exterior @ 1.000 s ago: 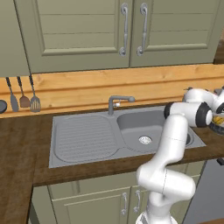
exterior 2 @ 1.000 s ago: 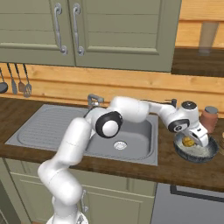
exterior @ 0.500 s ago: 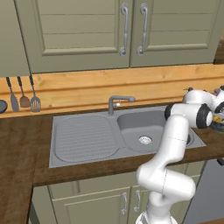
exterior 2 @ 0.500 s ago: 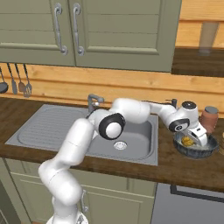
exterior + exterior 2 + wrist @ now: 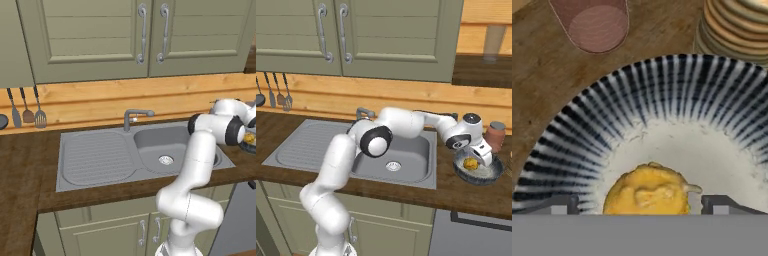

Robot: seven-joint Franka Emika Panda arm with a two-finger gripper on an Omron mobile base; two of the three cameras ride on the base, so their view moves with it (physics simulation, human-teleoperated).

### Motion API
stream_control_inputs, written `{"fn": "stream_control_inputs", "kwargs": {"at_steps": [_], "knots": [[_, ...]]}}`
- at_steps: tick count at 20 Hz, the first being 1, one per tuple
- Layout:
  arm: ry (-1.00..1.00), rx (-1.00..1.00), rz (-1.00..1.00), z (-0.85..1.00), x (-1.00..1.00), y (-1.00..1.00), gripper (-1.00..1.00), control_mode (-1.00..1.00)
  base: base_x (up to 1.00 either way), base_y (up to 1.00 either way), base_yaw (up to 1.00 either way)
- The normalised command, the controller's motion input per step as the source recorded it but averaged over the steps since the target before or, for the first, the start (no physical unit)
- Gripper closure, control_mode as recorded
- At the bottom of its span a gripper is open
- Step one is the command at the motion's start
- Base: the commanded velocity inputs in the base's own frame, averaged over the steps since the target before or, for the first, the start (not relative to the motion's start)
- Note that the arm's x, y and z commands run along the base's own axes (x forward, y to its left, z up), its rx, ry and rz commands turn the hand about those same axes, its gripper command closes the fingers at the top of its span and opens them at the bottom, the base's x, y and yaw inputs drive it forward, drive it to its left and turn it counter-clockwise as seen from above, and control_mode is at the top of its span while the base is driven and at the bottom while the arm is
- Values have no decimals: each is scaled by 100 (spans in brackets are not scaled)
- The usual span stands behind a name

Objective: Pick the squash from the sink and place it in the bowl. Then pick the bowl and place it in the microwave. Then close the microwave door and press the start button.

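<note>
The lumpy yellow-orange squash [image 5: 647, 192] lies at the bottom of the striped blue-grey bowl [image 5: 637, 100], which stands on the wooden counter to the right of the sink [image 5: 306, 145]. My gripper [image 5: 639, 205] hangs just above the squash, open. One fingertip shows on each side of the squash with a gap to it. From the right base view the gripper [image 5: 482, 154] is over the bowl [image 5: 491, 175] with the squash [image 5: 471, 163] under it. The sink basin [image 5: 150, 140] holds nothing but its drain. The microwave and its door are out of view.
A brown jar [image 5: 496, 135] stands just behind the bowl, and a ribbed tan stack [image 5: 737, 30] sits beside it. The faucet [image 5: 135, 117] rises behind the basin. Utensils [image 5: 27, 112] hang on the wall at the far left. Cabinets hang overhead.
</note>
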Motion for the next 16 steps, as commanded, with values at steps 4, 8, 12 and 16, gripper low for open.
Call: {"fn": "stream_control_inputs", "kwargs": {"at_steps": [4, 8, 12, 16], "knots": [[0, -13, 8, 36, -69, 55, -100, -100, 0, 0, 0], [0, -13, 13, 53, -53, 51, -100, -100, 0, 0, 0], [6, -4, 15, 47, -32, 41, -100, -100, 0, 0, 0], [24, 0, 15, 39, 0, 40, -100, -100, 0, 0, 0]]}}
